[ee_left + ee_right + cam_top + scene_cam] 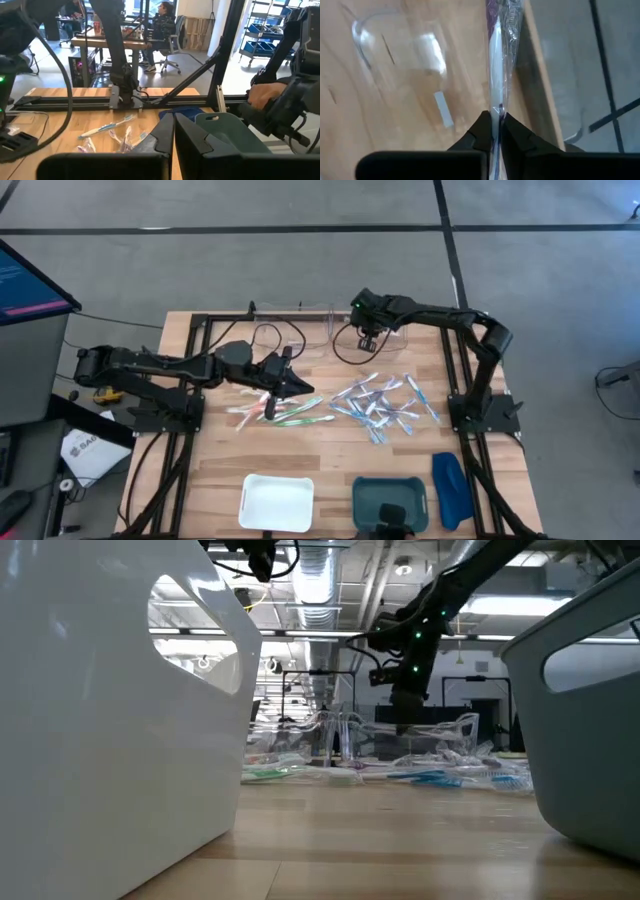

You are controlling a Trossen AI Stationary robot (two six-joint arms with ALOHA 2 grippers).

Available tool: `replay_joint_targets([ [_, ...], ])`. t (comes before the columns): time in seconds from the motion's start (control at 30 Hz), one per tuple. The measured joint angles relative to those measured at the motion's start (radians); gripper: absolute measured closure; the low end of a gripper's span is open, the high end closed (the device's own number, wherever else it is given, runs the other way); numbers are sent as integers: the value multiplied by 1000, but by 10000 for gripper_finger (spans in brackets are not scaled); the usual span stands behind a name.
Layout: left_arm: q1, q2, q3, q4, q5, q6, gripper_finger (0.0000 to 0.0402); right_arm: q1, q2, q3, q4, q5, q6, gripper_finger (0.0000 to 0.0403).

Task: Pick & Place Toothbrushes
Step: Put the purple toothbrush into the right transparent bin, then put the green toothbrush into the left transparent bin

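Note:
Several toothbrushes lie flat on the wooden table: blue and clear-wrapped ones in a heap (385, 405), pink and green ones (285, 415) to its left. My right gripper (366, 335) hangs at the far side of the table over a clear container (310, 320). It is shut on one clear-wrapped toothbrush (496, 60) with a white handle. My left gripper (292, 383) is shut with nothing in it. It points level toward the table's right edge, high above the pink and green toothbrushes. My right gripper pinches the wrapped toothbrush between its two fingertips (482, 131), on the wrapper and handle (495, 107). The fingers slant steeply downward and lie along the brush, which sticks out ahead of them. The brush is lifted clear of the table, above the clear container (395, 55).
A white tray (277, 502) and a teal tray (390, 498) stand at the near edge. A dark-blue oblong object (449, 488) lies to their right. Black frame rails (455, 370) run along the table's sides. Cables (270, 340) trail near the clear container.

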Motion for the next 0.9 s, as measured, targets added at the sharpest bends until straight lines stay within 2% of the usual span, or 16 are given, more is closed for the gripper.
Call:
replay_joint_targets([
  [0.2, 0, 0, 0, 1, 0, 0, 394, 2, 51, 34, -48, -49, -32, 388],
  [0.37, 0, 0, 0, 1, 0, 0, 394, 2, 76, 51, -90, -51, -29, 380],
  [0.9, 0, 0, -1, 0, 0, 0, 394, 39, 65, 52, -87, -50, -45, 301],
])
